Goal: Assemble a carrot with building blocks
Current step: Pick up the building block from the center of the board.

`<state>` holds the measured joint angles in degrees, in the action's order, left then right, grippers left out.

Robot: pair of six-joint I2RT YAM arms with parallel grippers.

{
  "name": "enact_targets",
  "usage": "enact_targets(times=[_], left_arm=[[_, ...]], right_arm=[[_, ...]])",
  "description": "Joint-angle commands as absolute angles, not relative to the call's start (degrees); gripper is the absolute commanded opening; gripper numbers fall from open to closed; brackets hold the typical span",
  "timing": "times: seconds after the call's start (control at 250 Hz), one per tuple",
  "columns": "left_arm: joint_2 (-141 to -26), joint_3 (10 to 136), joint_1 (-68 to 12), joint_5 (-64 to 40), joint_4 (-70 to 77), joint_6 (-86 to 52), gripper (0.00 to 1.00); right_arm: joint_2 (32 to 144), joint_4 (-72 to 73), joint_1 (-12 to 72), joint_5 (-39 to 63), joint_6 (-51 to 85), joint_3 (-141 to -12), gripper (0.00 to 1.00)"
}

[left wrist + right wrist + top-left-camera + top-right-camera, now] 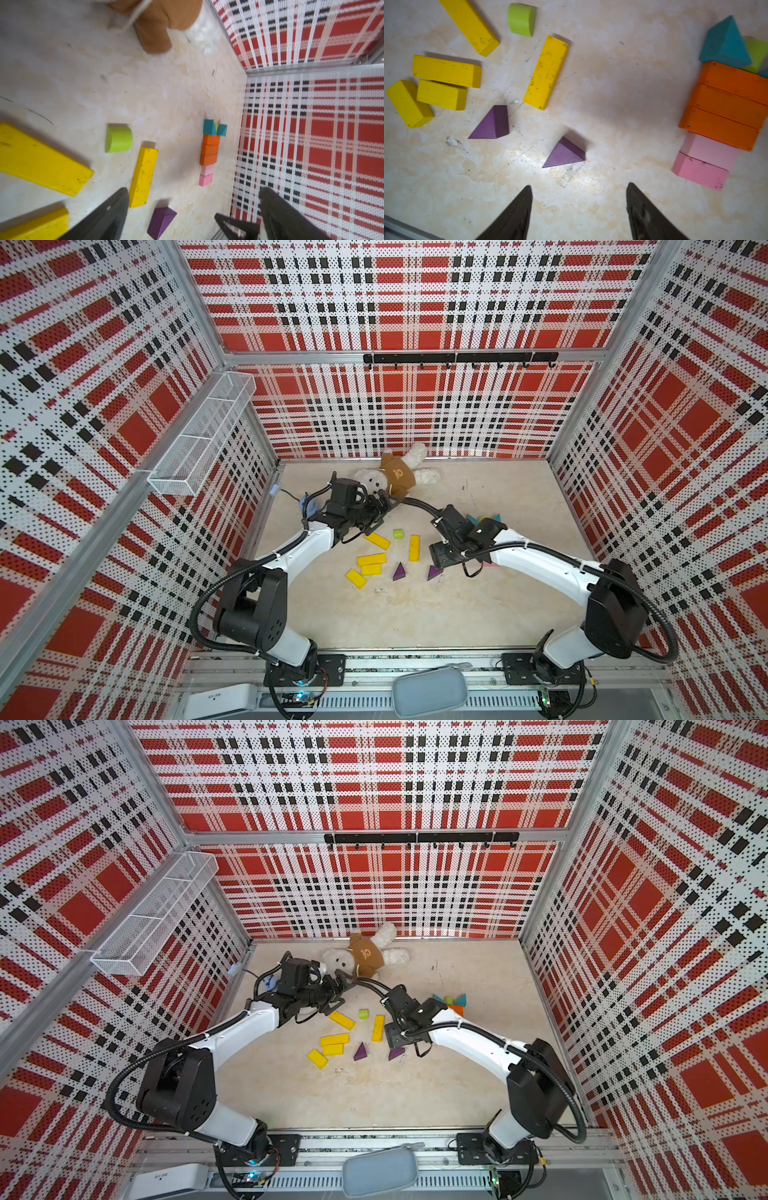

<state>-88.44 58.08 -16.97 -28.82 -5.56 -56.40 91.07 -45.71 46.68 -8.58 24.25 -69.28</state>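
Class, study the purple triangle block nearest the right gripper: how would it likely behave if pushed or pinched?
The purple triangle block rests on a flat face, so it would probably slide rather than roll. Its sloped sides might slip from the right gripper unless pinched across parallel faces. It looks solid and stiff.

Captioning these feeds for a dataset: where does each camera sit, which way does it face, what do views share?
Top view: high over the front edge, looking down; left arm and right arm whole, left end effector near the teddy bear.
Top view: same head, same aim; right end effector above the table.
Left wrist: looks past its open end effector across to the carrot.
Right wrist: looks down past its open end effector at a purple triangle.
Shared: both wrists see carrot and lime cylinder.
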Motion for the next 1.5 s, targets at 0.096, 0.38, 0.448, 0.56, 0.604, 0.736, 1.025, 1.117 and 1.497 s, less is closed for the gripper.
enact_targets(times=[0.096,0.38,0.448,0.56,0.604,0.736,1.025,1.117,1.497], left_arm=[[-86.9,57.5,-16.1,-28.6,-4.7,-57.7,1.0],[-87.3,57.6,-16.9,-28.9,-4.4,-57.6,0.99],[-87.4,57.6,-16.9,-29.1,-4.3,-57.6,0.99],[-87.4,57.6,-17.0,-29.4,-4.1,-57.6,1.0],[-87.4,57.7,-17.0,-29.5,-3.9,-57.5,0.99],[-87.4,57.7,-18.7,-29.8,-3.8,-57.5,0.99],[-87.5,57.8,-19.4,-29.9,-3.7,-57.3,1.0],[-87.7,57.8,-19.7,-29.8,-3.7,-57.2,1.0],[-88.0,57.8,-20.4,-29.4,-3.7,-57.0,1.0]], right_arm=[[98.1,-48.2,48.1,-11.1,23.5,-72.1,0.7],[103.1,-45.8,50.3,-11.3,26.8,-71.8,0.84],[103.9,-45.2,50.2,-11.0,26.9,-71.7,0.84],[104.3,-44.9,50.3,-11.5,27.4,-71.5,0.85],[104.4,-44.8,50.3,-11.9,27.6,-71.2,0.85],[104.8,-45.8,50.2,-12.8,28.2,-70.3,0.83],[101.4,-46.3,50.2,-13.4,29.4,-66.1,0.75],[100.5,-46.9,49.8,-13.9,29.6,-65.0,0.71],[95.6,-47.6,46.2,-12.4,26.8,-62.7,0.56]])
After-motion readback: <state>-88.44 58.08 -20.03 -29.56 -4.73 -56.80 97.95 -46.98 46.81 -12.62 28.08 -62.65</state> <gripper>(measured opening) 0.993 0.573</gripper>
